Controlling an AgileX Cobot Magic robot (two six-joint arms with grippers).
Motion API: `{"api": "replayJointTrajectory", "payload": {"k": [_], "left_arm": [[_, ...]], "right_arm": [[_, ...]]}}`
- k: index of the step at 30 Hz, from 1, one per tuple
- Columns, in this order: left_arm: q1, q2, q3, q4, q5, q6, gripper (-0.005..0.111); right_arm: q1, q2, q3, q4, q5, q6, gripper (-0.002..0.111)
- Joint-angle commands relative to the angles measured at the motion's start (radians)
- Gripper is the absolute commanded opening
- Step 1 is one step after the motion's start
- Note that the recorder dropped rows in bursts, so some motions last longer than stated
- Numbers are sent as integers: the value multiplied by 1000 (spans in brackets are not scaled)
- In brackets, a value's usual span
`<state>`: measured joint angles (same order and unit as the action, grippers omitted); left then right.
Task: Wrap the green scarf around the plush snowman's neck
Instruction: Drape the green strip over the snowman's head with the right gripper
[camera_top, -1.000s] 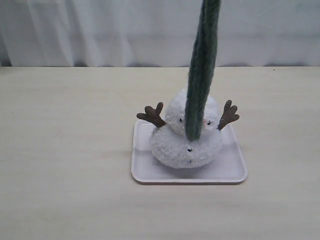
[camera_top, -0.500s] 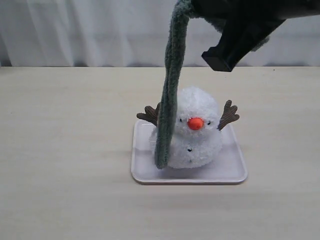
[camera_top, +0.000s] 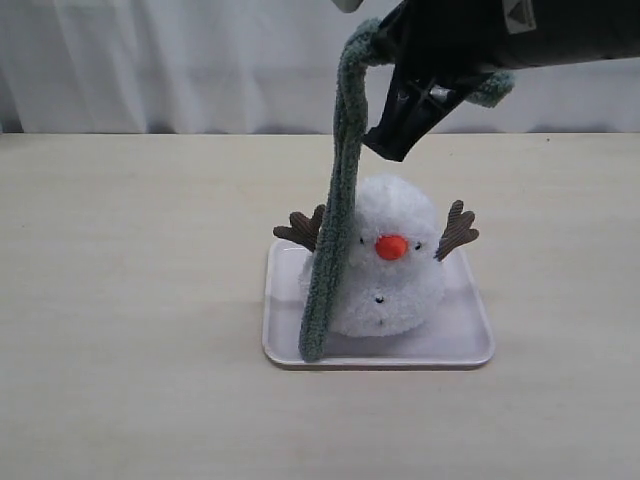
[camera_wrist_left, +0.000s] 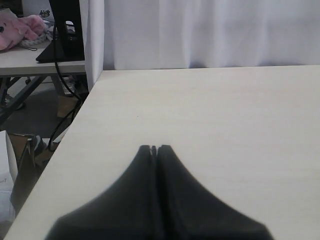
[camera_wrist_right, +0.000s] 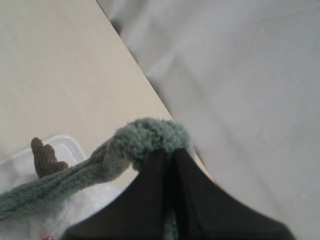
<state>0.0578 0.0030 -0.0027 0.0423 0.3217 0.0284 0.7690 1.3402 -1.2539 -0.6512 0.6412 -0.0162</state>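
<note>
The plush snowman (camera_top: 392, 278) stands upright on a pale square tray (camera_top: 470, 345), orange nose facing the camera, brown twig arms out to both sides. My right gripper (camera_top: 375, 45) is high above it, shut on the green scarf (camera_top: 335, 210) near the scarf's upper end. The scarf hangs down along the snowman's left side, covering part of one twig arm, and its lower end reaches the tray's front left. In the right wrist view the scarf (camera_wrist_right: 145, 140) bunches at my right gripper (camera_wrist_right: 169, 152). My left gripper (camera_wrist_left: 154, 148) is shut and empty over bare table.
A white curtain (camera_top: 200, 60) runs along the table's back edge. In the left wrist view the table's side edge (camera_wrist_left: 75, 135) drops off to a floor with cables, boxes and a second table.
My right arm has come down into the exterior view and shifted left. The scarf has swung from in front of the snowman's face to its left side and dropped lower onto the tray.
</note>
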Motion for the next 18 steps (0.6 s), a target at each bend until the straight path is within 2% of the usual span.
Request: {"api": "replayJointTrajectory", "payload": {"k": [1,5,10,18], "left_arm": [[-5,-3,3,-1,-16,-2,0],[-5,-3,3,-1,-16,-2,0],[-5,-3,3,-1,-16,-2,0],[-5,-3,3,-1,-16,-2,0]], "right_arm": [[-1,40,3,-125,-26,100,4],[-6,79,3,-206,-23,168,4],[-45,108,3,-210,-49,197,4],[-67,106,1,-260,-192,266,4]]}}
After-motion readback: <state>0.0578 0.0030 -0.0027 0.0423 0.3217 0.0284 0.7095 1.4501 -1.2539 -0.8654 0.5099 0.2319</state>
